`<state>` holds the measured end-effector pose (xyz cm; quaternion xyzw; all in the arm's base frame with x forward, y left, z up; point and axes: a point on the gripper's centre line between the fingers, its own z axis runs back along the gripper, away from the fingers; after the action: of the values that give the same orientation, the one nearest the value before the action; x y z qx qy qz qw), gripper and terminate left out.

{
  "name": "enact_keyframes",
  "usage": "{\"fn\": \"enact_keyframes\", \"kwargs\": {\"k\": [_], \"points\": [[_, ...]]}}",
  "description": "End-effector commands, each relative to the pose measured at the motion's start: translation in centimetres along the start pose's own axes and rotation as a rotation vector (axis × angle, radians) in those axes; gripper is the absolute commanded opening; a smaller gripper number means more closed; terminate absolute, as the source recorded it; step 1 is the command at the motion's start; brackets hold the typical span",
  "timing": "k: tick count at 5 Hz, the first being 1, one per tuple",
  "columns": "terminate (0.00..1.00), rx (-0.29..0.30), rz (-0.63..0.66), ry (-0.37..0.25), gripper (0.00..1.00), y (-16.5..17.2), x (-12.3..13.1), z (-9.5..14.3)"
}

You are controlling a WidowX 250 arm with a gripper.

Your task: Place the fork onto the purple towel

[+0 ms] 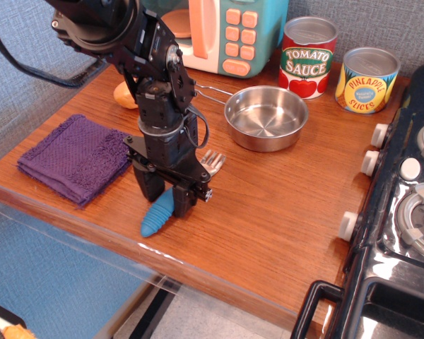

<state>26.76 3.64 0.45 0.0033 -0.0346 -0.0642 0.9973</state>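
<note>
The fork lies on the wooden counter, its blue ribbed handle (155, 217) pointing to the front left and its silver tines (213, 161) to the back right. My gripper (167, 200) has come down over the middle of the handle, one finger on each side, and the jaws stand closed in against it. The middle of the handle is hidden behind the fingers. The fork still rests on the counter. The purple towel (74, 157) lies folded at the counter's front left, just left of the gripper, with nothing on it.
A steel pan (266, 118) with a thin wire handle sits behind the fork. A tomato sauce can (307, 56), a pineapple can (367, 79) and a toy microwave (226, 32) stand at the back. A stove (410, 212) borders the right. An orange object (124, 95) lies behind the arm.
</note>
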Motion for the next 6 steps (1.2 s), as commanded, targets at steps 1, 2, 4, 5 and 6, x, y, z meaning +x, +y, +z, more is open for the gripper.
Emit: {"fn": "enact_keyframes", "kwargs": {"k": [1, 2, 4, 5, 6], "points": [[0.00, 0.000, 0.004, -0.017, 0.00, -0.1, 0.0, 0.9], [0.00, -0.016, -0.007, -0.051, 0.00, 0.4, 0.5, 3.5], [0.00, -0.018, 0.002, -0.068, 0.00, 6.9, -0.3, 5.5], [0.00, -0.001, 0.033, -0.057, 0.00, 11.1, -0.7, 5.2], [0.00, 0.016, 0.041, -0.048, 0.00, 13.5, -1.0, 4.8]]}}
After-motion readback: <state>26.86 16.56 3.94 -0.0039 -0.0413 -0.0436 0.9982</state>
